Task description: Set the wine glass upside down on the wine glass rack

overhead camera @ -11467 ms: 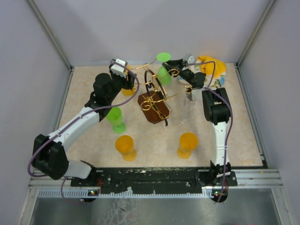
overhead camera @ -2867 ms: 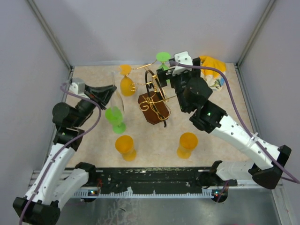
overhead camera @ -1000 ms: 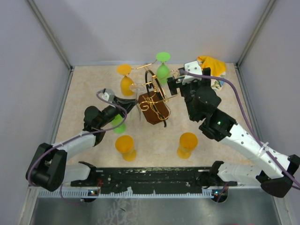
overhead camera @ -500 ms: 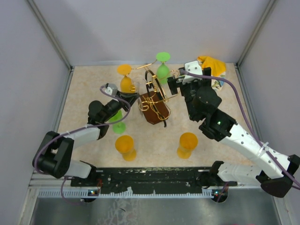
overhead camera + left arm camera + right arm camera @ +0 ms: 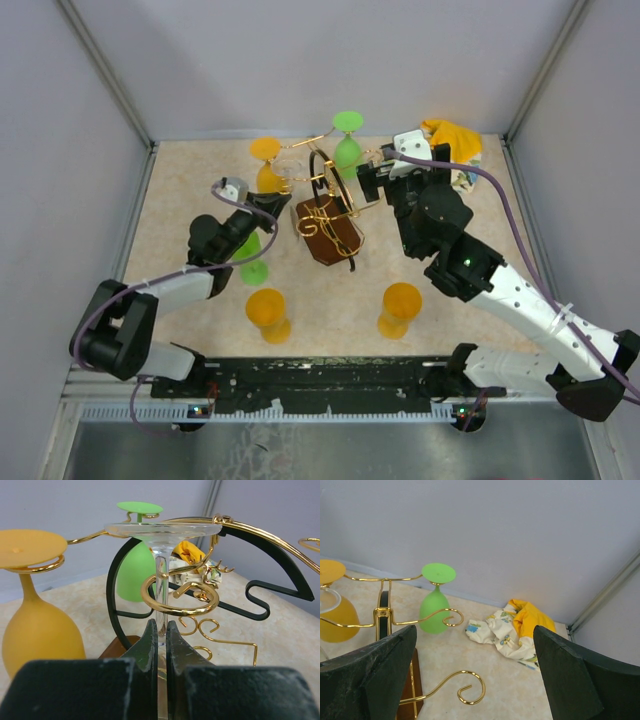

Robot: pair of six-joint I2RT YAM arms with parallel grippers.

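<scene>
While the left pincer (image 5: pixel 161 629) is clamped tight on the stem of the clear wine glass (image 5: pixel 161 575), that glass is upside down with its foot on top, right at the wine glass rack (image 5: pixel 328 238). In the left wrist view the stem looks to sit inside one gold curl (image 5: pixel 200 611). The foot is above the curl and not resting on it.

Right pincer (image 5: pixel 474 647): jaws spread wide, holding nothing, on the rack's far-right side and facing the back wall.

Glass count is six:
- 1 clear, in the left pincer
- 3 orange: one hung orange glass (image 5: pixel 267 175) upside down on a rack arm, plus two orange glasses standing on the worktop (image 5: pixel 190 180), near-left (image 5: pixel 267 310) and near-right (image 5: pixel 400 305)
- 2 green: one hung green glass (image 5: pixel 348 150) upside down on the far rack arm, and one standing green glass (image 5: pixel 247 252) just beside the left arm

That puts 2 on the rack, 3 on the worktop and 1 gripped.

There is one rack, with its dark wooden base roughly mid-worktop. One yellow patterned cloth (image 5: pixel 452 140) lies crumpled in the far-right corner.
</scene>
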